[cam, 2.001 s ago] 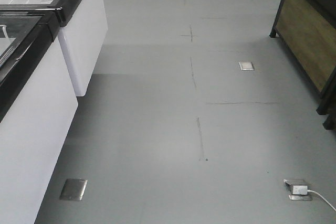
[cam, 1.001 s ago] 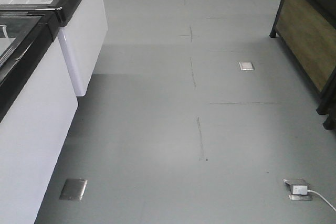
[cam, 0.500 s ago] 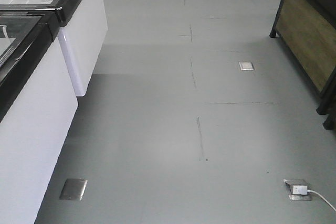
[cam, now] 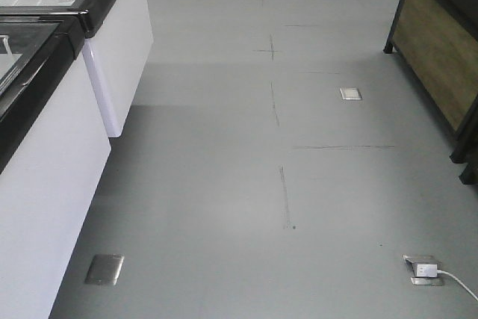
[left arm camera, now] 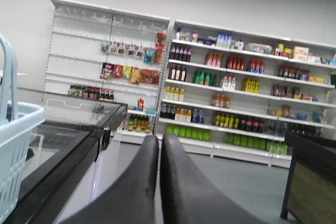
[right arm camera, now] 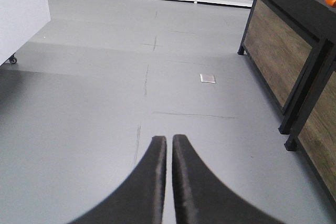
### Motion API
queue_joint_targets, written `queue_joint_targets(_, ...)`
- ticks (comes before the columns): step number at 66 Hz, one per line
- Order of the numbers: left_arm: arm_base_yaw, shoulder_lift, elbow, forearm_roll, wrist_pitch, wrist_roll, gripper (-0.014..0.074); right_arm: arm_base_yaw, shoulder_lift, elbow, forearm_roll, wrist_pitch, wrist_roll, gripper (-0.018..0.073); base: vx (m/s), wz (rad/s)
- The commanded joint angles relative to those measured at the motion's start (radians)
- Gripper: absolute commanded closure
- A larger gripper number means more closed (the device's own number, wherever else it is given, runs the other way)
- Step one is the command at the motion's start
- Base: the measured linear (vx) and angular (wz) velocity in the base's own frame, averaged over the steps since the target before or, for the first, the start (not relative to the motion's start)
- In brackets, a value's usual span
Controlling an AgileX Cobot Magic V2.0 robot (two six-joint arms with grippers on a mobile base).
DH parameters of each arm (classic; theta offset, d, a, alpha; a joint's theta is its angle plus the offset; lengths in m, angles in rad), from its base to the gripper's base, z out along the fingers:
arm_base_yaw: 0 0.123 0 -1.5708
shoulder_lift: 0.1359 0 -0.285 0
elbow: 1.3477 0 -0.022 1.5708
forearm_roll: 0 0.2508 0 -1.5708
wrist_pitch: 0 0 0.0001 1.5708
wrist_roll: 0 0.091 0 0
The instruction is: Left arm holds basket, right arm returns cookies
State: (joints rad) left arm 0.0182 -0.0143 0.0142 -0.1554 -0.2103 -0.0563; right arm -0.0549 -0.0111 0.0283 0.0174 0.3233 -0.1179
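Left claw point(left arm camera: 159, 141) closed, empty, facing stocked shelves point(left arm camera: 231, 85); basket point(left arm camera: 11, 145) at left edge, apart. Right claw point(right arm camera: 169, 141) closed, empty, above grey floor point(right arm camera: 89, 93).

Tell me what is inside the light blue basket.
Of the basket, only the slotted wall, rim and one handle show, at the left wrist view's edge. The inside is hidden behind that wall; contents cannot be told.
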Motion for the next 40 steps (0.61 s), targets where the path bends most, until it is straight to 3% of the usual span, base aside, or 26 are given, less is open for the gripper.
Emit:
queue_joint_targets(1,-0.002,-0.007,-0.085,0.006,-0.103,-0.019,0.0601,-0.005,-0.012,0.016,-0.009,-0.071,-0.008,0.0556,0.0,0.0)
queue_joint_targets(12,-0.002,0.077,-0.265,0.077,-0.083,-0.012,0.0601,-0.005,-0.012,0.016,-0.009,-0.071,-0.008,0.0556,0.0,0.0)
queue_joint_targets(24,-0.002,0.279,-0.499,0.091,-0.022,-0.011,0.06,-0.005,-0.012,0.016,-0.009,-0.071,-0.008,0.0556,0.0,0.0)
queue_joint_targets(40,-0.002,0.604,-0.867,0.276,0.266,-0.008,0.06,-0.005,-0.012,0.016,-0.009,-0.071,-0.008,0.0556,0.0,0.0)
